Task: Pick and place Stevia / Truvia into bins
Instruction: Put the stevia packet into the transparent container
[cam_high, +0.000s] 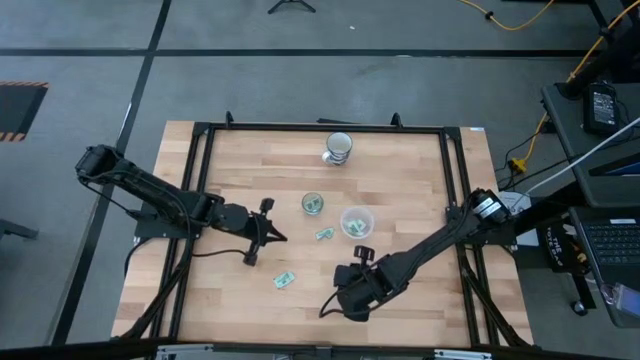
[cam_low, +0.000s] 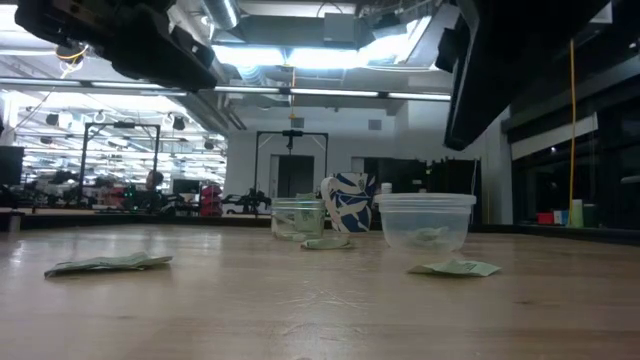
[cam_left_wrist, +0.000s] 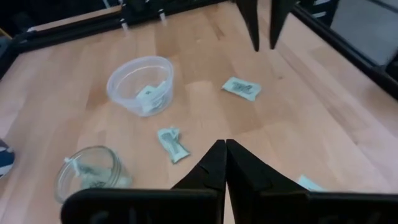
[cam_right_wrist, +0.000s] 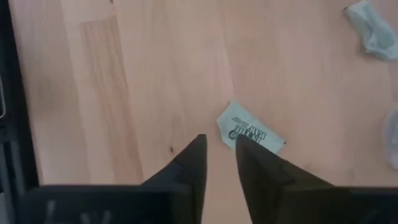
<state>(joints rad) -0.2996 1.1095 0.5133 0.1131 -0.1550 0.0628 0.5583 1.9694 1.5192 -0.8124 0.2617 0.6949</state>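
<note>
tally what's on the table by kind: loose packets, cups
Loose packets on the wood: 3, one by the plastic cup, one near the front, one by the right gripper.
Cups: 3, the glass cup, the plastic cup, the patterned cup.
Total: 6, not counting packets already inside cups.

We see only a corner of one pale green paper packet (cam_left_wrist: 309, 182), cut off behind the left gripper's dark fingers (cam_left_wrist: 214, 165). Inside the wide translucent plastic cup (cam_low: 426, 221) lies a blurred shape, possibly a packet.
</note>
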